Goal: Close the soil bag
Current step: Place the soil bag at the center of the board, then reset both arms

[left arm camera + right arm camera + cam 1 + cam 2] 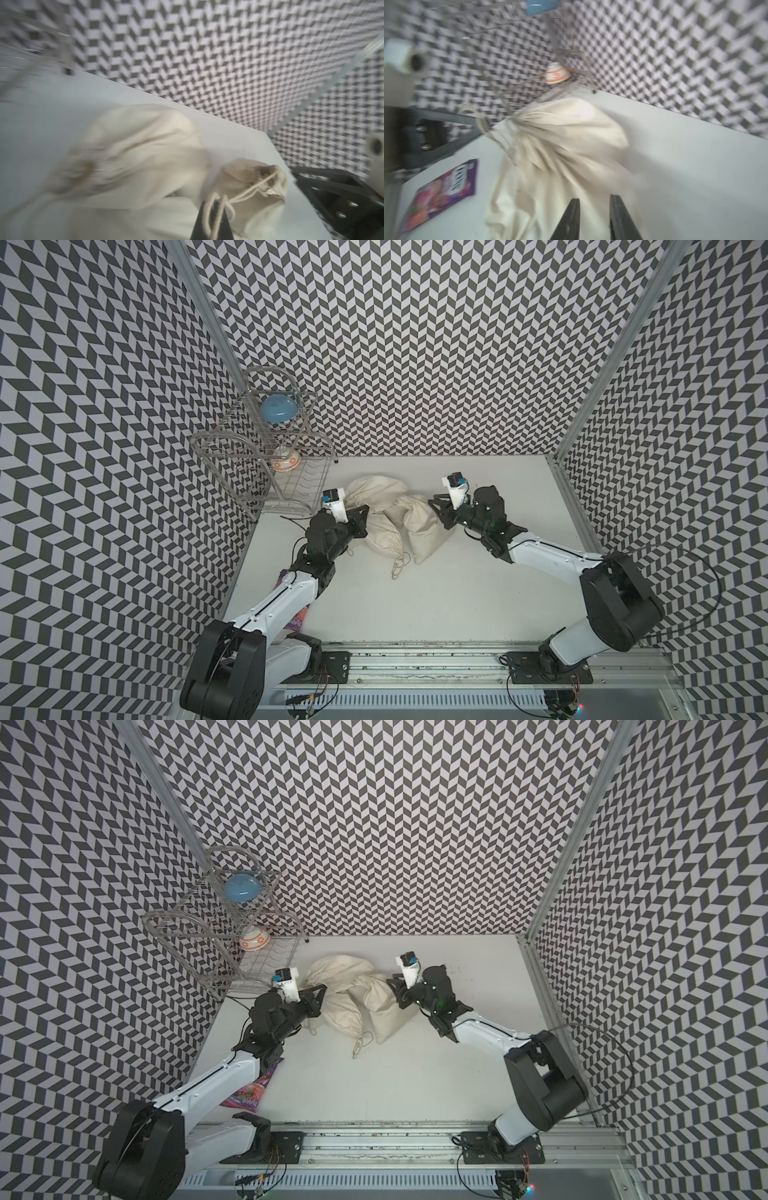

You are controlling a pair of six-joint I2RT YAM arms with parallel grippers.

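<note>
Left wrist view: cream soil bag [239, 176] puckered nearly shut, left jaws pinching its drawstring [250, 190], right jaws parted.

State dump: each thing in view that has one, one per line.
left gripper: shut on drawstring
right gripper: open, holding nothing
soil bag: lying down, mouth cinched to a small gap
drawstring: taut from bag mouth to left gripper
wire rack: upright
blue bowl: upside down on top tier
patterned bowl: foot up on lower tier
snack packet: flat on table
</note>
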